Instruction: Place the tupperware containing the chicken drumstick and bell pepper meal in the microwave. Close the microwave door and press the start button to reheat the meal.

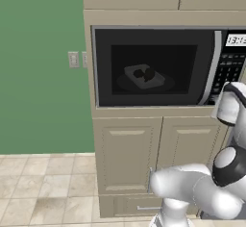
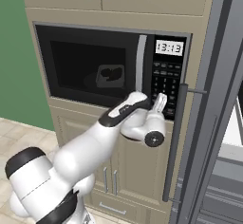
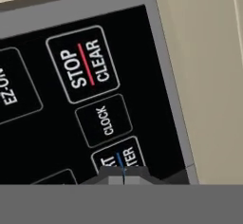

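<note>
Left base view
microwave (image 1: pixel 163 67): wide black box built into the beige cabinet column, long axis running left to right, front facing the robot.
microwave door (image 1: pixel 153 67): closed flat against the front; its grey bar handle (image 1: pixel 213 69) stands upright along the right edge.
tupperware (image 1: pixel 144 76): seen dimly through the dark window, sitting on the turntable plate (image 1: pixel 126 84) near the middle of the chamber; two dark lumps lie in it, too dim to tell apart.
keypad panel (image 1: pixel 231 69): right of the handle, partly cut by the picture's edge.
open room: green wall (image 1: pixel 43 62) and tiled floor (image 1: pixel 43 187) lie free to the left of the cabinet column; the arm fills the lower right.

Right base view
gripper (image 2: pixel 161 100): raised against the keypad panel, tips at its lower left part, just right of the bar handle.
clock display (image 2: pixel 169 47): at the top of the panel, above the gripper.
tupperware: a pale shape behind the glass, left of the handle.
edges: a tall grey appliance with a long upright handle (image 2: pixel 174 142) stands close on the right, leaving little room on that side; cabinet doors (image 2: pixel 114 171) below.

Hand view
gripper: fingers pressed together with nothing between them, tips right at the lowest button.
buttons: "STOP CLEAR" (image 3: pixel 87 65) and "CLOCK" (image 3: pixel 104 121) run tilted across the picture; the panel's grey right edge and the beige cabinet side (image 3: pixel 209 76) lie just beyond.
</note>
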Controlling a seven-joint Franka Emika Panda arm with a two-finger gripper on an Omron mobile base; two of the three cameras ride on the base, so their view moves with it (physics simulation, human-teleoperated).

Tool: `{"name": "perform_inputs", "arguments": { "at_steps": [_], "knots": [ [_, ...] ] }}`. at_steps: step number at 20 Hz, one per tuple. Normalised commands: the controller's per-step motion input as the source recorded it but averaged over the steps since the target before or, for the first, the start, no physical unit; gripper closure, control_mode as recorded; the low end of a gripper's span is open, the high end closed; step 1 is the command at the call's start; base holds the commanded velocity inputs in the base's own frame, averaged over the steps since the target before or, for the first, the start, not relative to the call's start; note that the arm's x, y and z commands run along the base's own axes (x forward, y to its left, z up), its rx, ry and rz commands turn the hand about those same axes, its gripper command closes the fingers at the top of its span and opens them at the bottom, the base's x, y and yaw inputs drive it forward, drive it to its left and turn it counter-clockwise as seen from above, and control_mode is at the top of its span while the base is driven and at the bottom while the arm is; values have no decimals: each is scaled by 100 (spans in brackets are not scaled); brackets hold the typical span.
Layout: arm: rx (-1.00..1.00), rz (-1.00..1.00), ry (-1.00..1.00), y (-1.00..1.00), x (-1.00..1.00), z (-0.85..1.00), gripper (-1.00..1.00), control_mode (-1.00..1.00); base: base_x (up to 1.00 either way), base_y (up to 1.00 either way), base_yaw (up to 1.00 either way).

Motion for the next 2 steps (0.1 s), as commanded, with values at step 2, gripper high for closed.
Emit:
{"name": "perform_inputs", "arguments": {
  "at_steps": [2],
  "knots": [
    [1,0,-11,-3,28,-10,100,-100,0,0,0]
  ]
}}
